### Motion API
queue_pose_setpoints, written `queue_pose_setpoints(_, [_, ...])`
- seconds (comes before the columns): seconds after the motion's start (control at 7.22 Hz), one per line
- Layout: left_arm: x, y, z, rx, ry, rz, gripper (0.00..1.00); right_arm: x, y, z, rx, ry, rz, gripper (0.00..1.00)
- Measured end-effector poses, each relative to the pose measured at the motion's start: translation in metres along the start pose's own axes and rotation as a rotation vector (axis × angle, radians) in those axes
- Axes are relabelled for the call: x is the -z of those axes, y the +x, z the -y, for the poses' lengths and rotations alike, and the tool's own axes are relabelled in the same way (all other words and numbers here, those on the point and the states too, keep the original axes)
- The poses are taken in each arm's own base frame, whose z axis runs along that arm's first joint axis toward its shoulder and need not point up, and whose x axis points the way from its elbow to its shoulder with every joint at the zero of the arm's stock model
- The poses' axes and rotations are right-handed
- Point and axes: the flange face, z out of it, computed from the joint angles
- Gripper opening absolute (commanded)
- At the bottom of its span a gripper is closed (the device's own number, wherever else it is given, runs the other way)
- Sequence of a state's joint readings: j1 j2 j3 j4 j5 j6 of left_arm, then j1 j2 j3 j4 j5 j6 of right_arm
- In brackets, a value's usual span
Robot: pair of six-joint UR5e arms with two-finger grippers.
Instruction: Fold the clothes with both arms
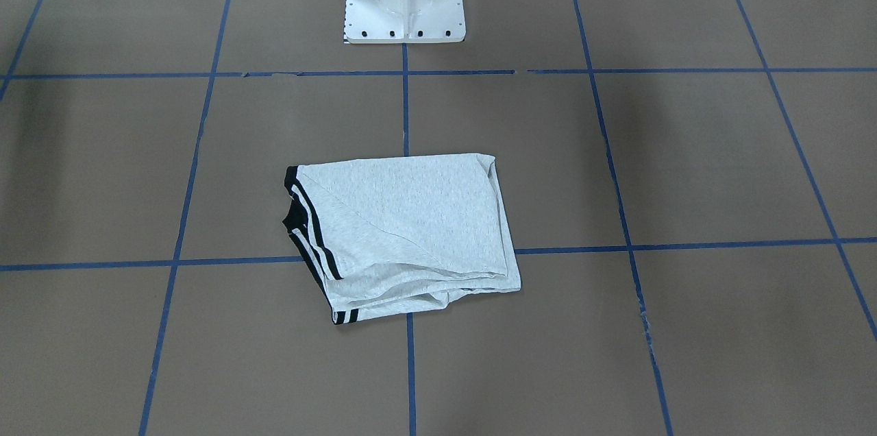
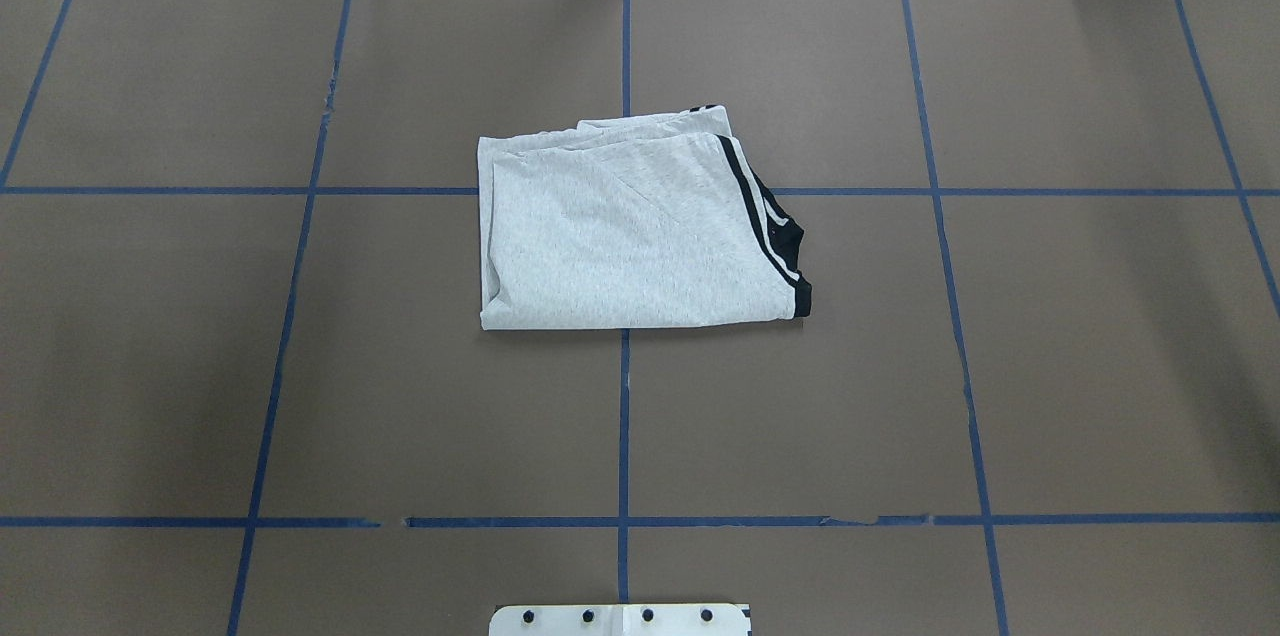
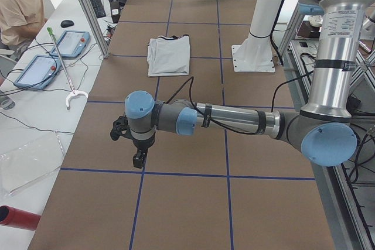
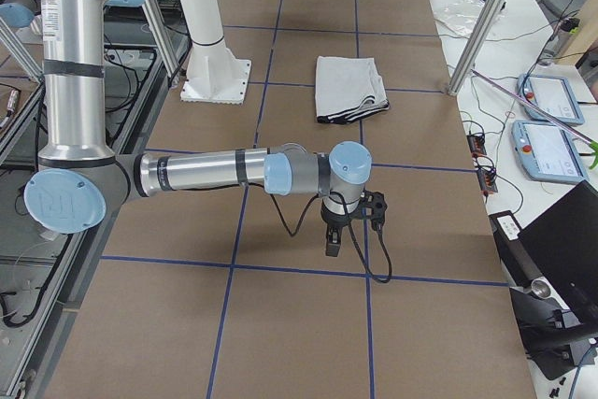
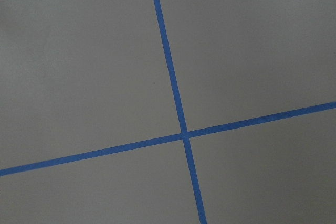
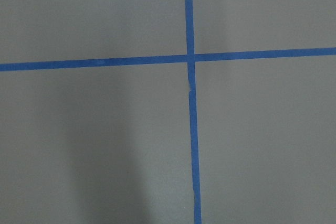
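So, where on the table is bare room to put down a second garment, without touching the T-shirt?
Bare squares lie on both sides of the T-shirt, and between it and the white pedestal base. Only the middle, under the T-shirt, is taken. The left claw and right claw hang over the ends of the table.

The folded T-shirt (image 2: 630,236) takes up the middle of the table (image 2: 1050,366), with open brown surface on all sides. The white pedestal (image 1: 404,4) blocks the robot's edge, and a metal post (image 3: 88,10) the opposite one. The left hand (image 3: 139,157) and right hand (image 4: 334,242) hang over the table's ends.
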State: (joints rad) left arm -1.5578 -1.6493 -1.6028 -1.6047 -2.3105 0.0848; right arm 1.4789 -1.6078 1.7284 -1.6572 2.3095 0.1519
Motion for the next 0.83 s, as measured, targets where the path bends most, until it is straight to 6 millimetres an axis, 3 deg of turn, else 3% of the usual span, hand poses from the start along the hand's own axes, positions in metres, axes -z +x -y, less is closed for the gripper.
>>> queue_pose_setpoints(0.55, [0.000,0.001,-0.001,0.023,-0.021,-0.014,1.00,0.003,-0.003,-0.001,0.006,0.008,0.005,1.00])
queue_pose_setpoints(0.83, [0.011,0.011,0.003,0.004,0.003,-0.012,1.00,0.004,-0.003,-0.003,0.010,0.012,0.003,1.00])
